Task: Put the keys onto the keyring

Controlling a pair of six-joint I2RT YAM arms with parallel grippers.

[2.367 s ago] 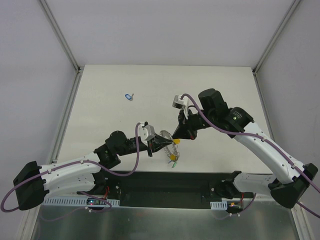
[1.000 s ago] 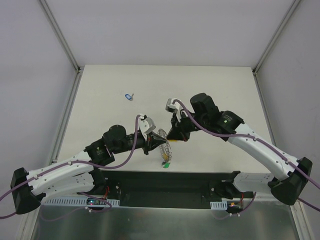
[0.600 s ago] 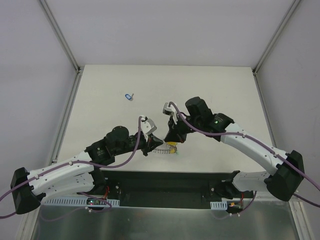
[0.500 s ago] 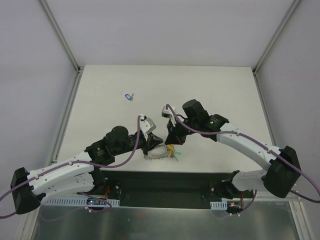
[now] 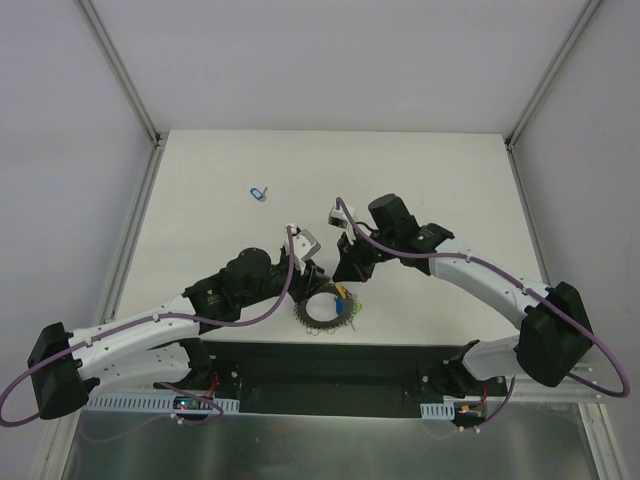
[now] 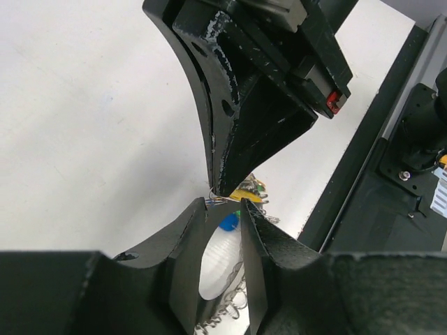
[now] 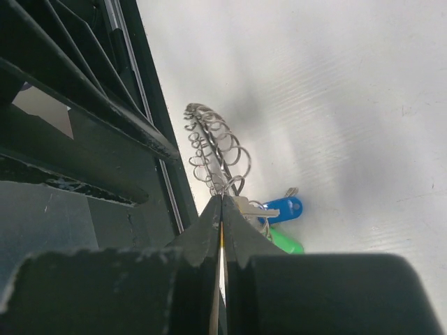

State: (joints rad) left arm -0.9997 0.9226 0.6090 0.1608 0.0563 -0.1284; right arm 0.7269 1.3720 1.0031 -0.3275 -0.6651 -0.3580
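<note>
The keyring (image 5: pixel 310 316) hangs from my right gripper above the table near the front edge, its wire loops (image 7: pixel 209 150) showing in the right wrist view. Keys with a blue tag (image 7: pixel 283 208) and a green tag (image 7: pixel 286 242) hang at its right rim. My right gripper (image 7: pixel 221 199) is shut at that rim, with a sliver of the yellow-tagged key (image 6: pixel 248 196) between its fingers. Just above the ring's left side, my left gripper (image 6: pixel 223 206) stands open, the ring and blue tag (image 6: pixel 228 222) showing through the gap. Another blue-tagged key (image 5: pixel 259 192) lies apart at the far left.
The black base rail (image 5: pixel 340 365) runs close along the near side of the ring. Both arms meet tip to tip over the ring. Metal frame posts (image 5: pixel 130 85) stand at the table's back corners.
The ring, held upright in my left gripper a second ago, now hangs from my right gripper above the table. The left gripper has opened off it. The right gripper has come down and left, still shut.
</note>
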